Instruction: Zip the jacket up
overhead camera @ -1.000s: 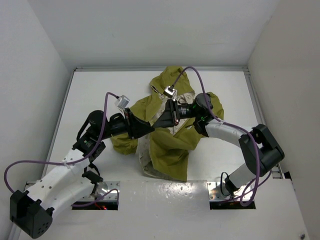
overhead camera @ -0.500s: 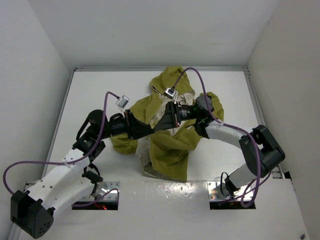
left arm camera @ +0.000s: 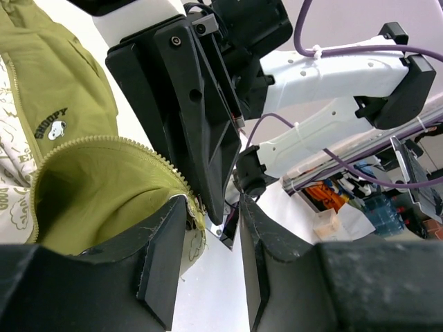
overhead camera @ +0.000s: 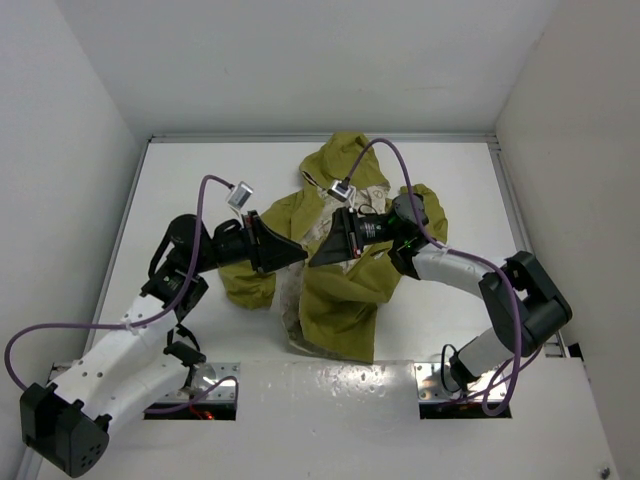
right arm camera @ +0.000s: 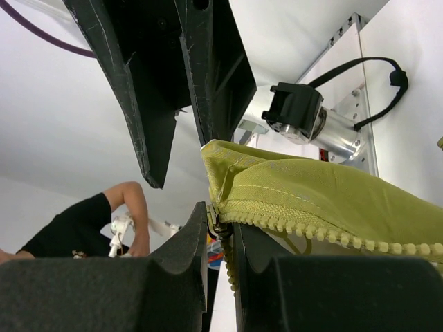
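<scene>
The word "SNOOPY" is printed in dark letters on the olive front of the jacket (left arm camera: 69,69), arched just above a small white dog-head mark (left arm camera: 57,130). On the cream lining (left arm camera: 14,149), left of that mark, green printed letters are seen, but they are cut off and cannot be read.

White table (overhead camera: 200,180); olive-green jacket (overhead camera: 340,300) lying crumpled near centre
</scene>
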Motion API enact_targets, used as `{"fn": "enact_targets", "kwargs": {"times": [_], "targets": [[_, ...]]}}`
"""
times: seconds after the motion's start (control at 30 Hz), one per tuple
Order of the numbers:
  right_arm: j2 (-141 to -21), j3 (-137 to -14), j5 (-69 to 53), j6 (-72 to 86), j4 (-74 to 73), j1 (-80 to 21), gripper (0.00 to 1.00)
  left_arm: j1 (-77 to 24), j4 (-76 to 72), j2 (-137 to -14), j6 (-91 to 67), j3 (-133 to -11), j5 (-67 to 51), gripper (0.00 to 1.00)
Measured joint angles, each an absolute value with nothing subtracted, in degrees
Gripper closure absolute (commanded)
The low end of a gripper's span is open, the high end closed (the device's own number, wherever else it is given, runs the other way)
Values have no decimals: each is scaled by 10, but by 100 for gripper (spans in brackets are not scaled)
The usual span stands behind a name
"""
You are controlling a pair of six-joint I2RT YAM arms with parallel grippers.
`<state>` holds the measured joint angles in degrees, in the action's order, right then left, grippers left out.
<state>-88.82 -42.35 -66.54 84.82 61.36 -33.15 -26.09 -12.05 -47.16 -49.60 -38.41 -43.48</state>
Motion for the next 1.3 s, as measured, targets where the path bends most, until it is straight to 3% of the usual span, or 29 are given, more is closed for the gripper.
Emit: {"fn": "enact_targets", "kwargs": {"times": [0.33,0.43,0.47,0.57,1.3], "targets": [[-889,-429,-667,849,613,-331,100,-263,-105,-473,-475,-384,-429,57],[-889,-432,-668,849,613,-331,100,-265,-99,-478,-471,-384,-424,71],[-889,-433,-669,850,613,-331,100,-266,-97,-481,-470,-384,-422,83],[-890,-434,-673,849,611,-331,100,-267,-99,-490,-471,-384,-422,100],[-889,-427,-677,846,610,-298,100,-261,-84,-476,-439,-385,-427,100]]}}
